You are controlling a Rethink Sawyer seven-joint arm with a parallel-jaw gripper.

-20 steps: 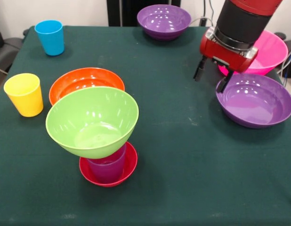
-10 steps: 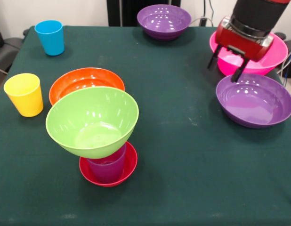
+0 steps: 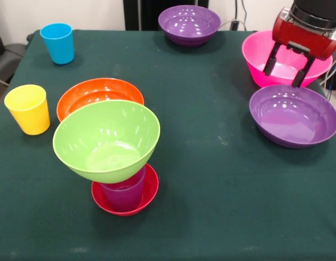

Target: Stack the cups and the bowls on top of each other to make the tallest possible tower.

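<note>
Arm above pincer (image 3: 284, 72) cropped out

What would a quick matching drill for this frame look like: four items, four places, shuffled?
Items:
1. glossy lime green plastic bowl
2. small blue plastic cup
3. red robot pincer
4. small yellow plastic cup

Places:
A. over the big pink plastic bowl
B. tilted on the purple plastic cup in the small red plastic bowl
C. far left corner of the table
D. left edge, beside the wide orange plastic bowl

Pairs: 1-B, 2-C, 3-A, 4-D
</note>
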